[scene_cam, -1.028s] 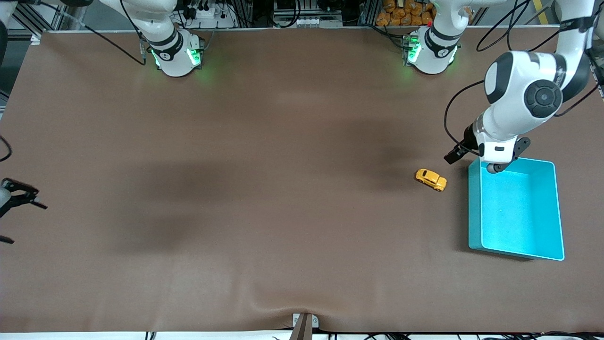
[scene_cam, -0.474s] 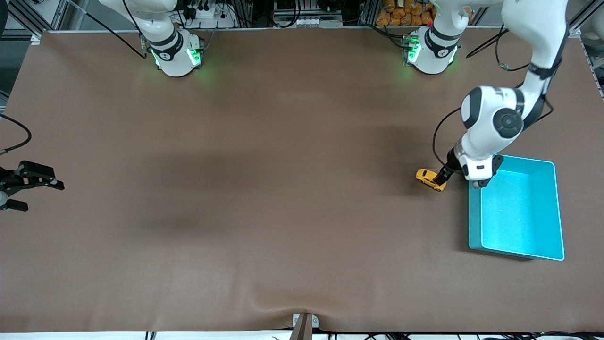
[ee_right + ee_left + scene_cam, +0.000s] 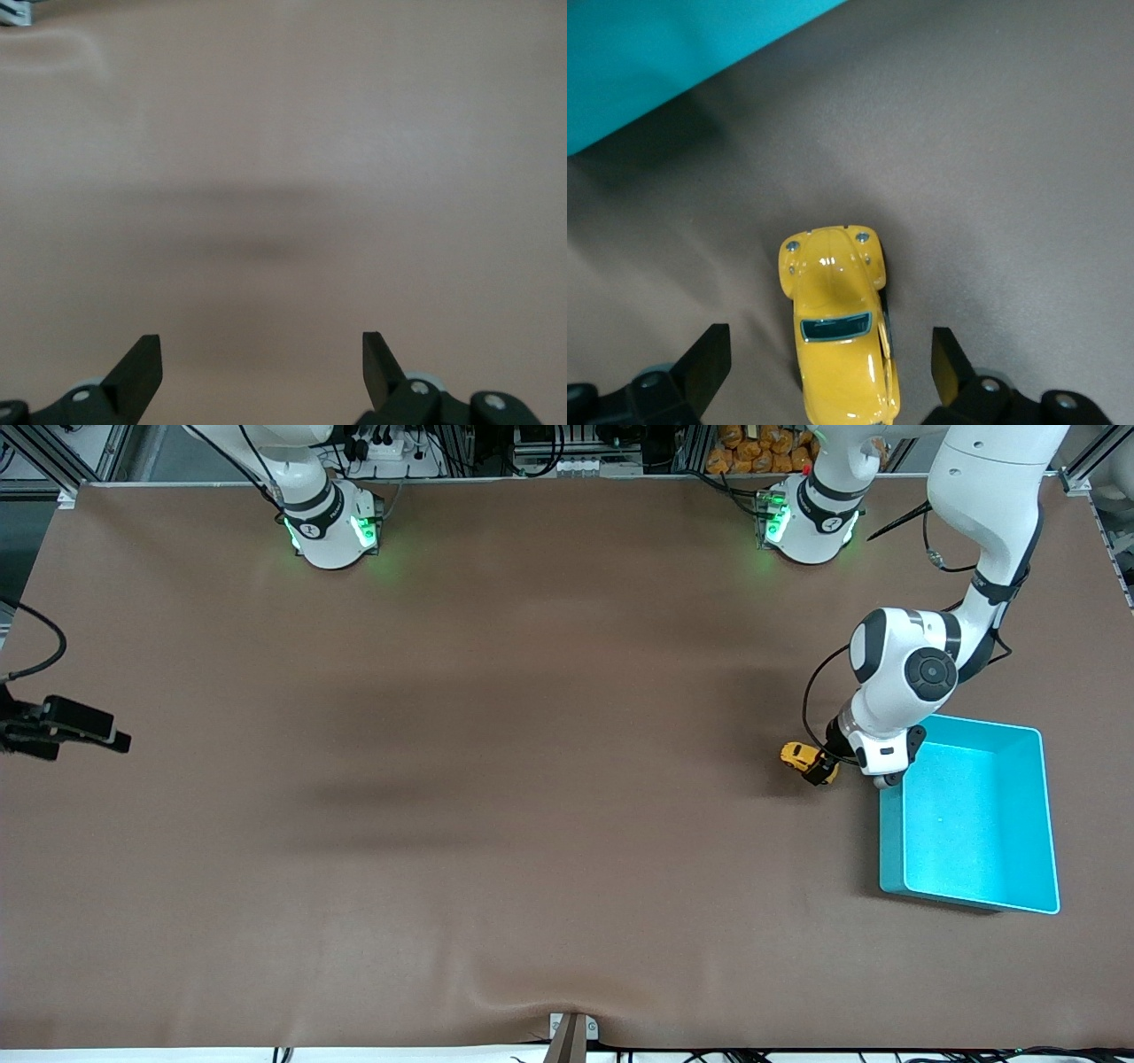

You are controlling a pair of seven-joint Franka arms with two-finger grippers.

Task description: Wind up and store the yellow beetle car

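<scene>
The turquoise bin (image 3: 970, 819) sits at the left arm's end of the counter (image 3: 532, 779). At its ten o'clock stands the yellow beetle car (image 3: 802, 756), straddled by the left hand (image 3: 820, 769), spread wide, nothing held. The grasp is in hand; closing is called for next. The right hand (image 3: 84, 731) rises, wide open and empty, over the counter's right-arm end.

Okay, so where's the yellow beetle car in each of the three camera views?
Front view: the yellow beetle car sits on the brown table beside the turquoise bin, at the left arm's end, under the left gripper.
Left wrist view: the car lies between the open jaws.
Right wrist view: not in it, only bare table.
Shared landmark: the turquoise bin, seen in the front and left wrist views.
</scene>
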